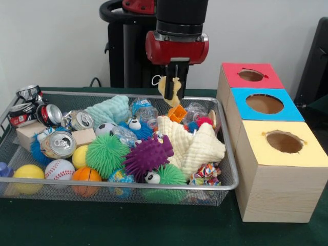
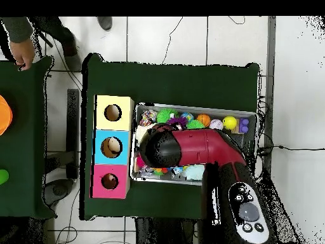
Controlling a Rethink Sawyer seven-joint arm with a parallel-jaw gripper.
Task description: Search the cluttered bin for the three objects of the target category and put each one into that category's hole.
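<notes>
Gripper (image 1: pixel 175 86) pinches pale yellow cloth (image 1: pixel 169 90), lifted above wire bin (image 1: pixel 231 169), left of red-topped box (image 1: pixel 251 75). No legible writing on cans (image 1: pixel 59 143).

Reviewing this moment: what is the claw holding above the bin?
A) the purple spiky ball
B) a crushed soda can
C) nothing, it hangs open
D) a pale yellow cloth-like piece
D: in the front view the claw is shut on a pale yellow cloth-like piece, lifted above the wire bin, while the purple spiky ball lies in the bin.
</notes>
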